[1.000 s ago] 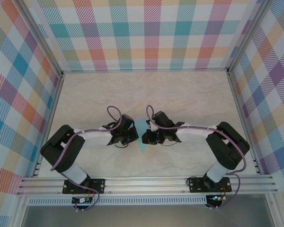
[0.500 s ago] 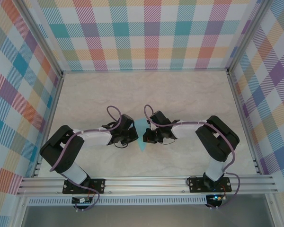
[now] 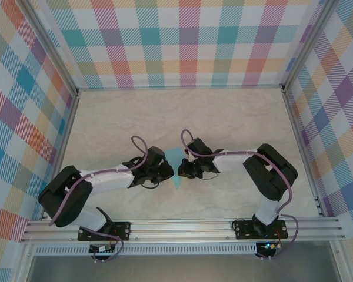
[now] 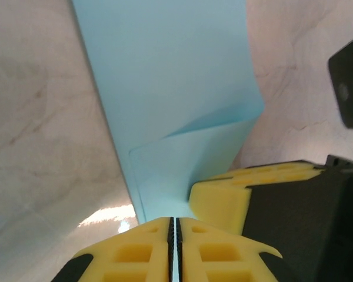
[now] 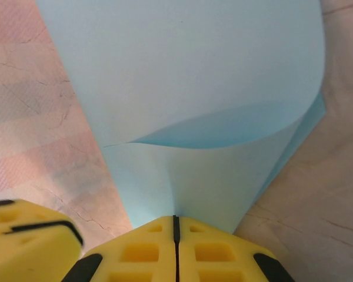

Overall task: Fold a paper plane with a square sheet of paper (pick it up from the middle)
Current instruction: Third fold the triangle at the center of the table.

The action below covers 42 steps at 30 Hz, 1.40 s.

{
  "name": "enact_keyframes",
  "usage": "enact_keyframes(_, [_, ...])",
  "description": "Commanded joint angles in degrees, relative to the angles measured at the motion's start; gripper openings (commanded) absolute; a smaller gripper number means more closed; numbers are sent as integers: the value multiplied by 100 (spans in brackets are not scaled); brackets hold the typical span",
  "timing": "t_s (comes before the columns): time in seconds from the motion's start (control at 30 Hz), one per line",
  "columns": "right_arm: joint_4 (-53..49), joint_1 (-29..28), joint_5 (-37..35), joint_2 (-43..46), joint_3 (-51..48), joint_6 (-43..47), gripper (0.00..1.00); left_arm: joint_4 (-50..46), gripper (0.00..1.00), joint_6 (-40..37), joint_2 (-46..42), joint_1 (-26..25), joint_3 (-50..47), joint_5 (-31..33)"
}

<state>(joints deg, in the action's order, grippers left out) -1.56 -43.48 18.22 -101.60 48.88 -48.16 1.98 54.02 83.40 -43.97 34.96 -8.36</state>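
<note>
Paper (image 4: 170, 88) in right claw (image 5: 175, 230)

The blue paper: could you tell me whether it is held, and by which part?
The right gripper pinches the paper at its edge.

Far table (image 3: 182, 111) open; right arm (image 3: 241, 160) holds paper (image 3: 176, 179) centrally.

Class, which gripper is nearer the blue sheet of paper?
The right gripper: it touches the sheet of paper. The left gripper is just off its left side, the right gripper shut on its right.
</note>
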Motion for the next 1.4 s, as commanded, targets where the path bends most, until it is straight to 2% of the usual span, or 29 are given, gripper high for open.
enact_keyframes(0.0, [-325, 31, -7, -195, 71, -164, 7, 375, 8, 285, -1, -171, -221, -101])
enact_keyframes(0.3, [-252, 29, 233, -261, 131, -58, 7, 1099, 1, 529, 478, -339, -301, -316])
enact_keyframes(0.5, [-272, 41, 259, -268, 224, 314, 7, 336, 0, 582, 680, -394, -209, 5])
enact_keyframes(0.9, [-167, 447, 411, -458, 567, 2286, 8, -579, 0, 533, 746, -434, -238, 389])
enact_keyframes(1.07, [-128, 670, 367, -588, 733, 2630, 9, -664, 0, 484, 801, -429, -218, 387])
enact_keyframes(1.37, [-218, 1172, 40, -952, 1266, 2717, 9, -716, 0, 424, 792, -433, -192, 370])
